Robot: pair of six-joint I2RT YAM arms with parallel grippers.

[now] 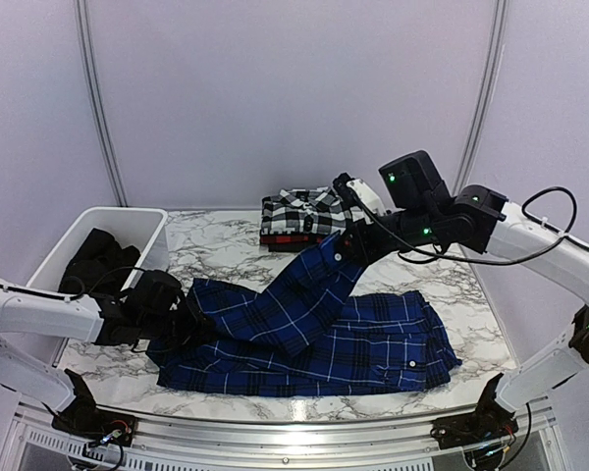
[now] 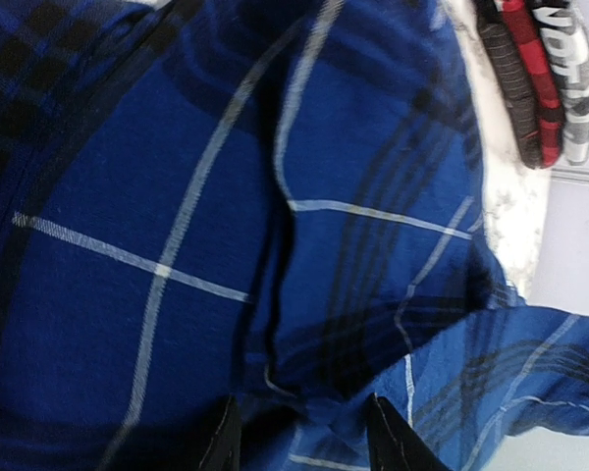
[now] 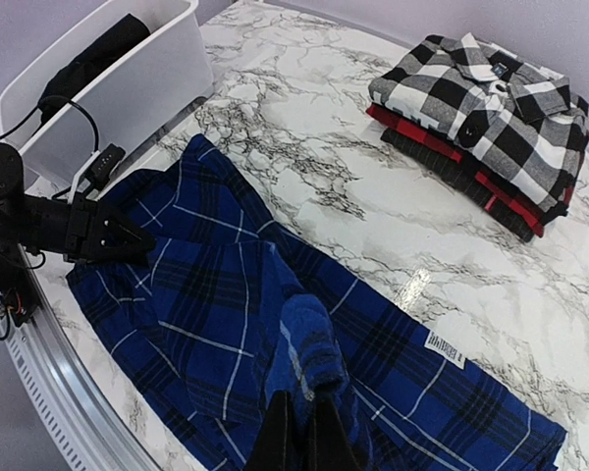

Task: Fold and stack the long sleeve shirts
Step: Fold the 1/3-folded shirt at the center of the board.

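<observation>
The royal blue plaid shirt (image 1: 373,339) lies spread across the marble table. My right gripper (image 1: 346,247) is shut on one sleeve's end and holds it raised above the shirt's body; the right wrist view shows the fingers (image 3: 275,437) pinching the sleeve (image 3: 319,343). My left gripper (image 1: 187,319) rests on the shirt's left part, with a bunched fold of blue cloth (image 2: 304,412) between its fingertips (image 2: 221,437). The black-and-white check shirt (image 1: 304,211) lies folded on the red-and-black one (image 1: 280,238) at the table's back.
A white plastic tub (image 1: 153,245) holding dark cloth (image 1: 98,260) stands at the left, next to my left arm. The folded stack (image 3: 481,98) sits near the back wall. A metal rail (image 1: 275,422) runs along the table's front edge.
</observation>
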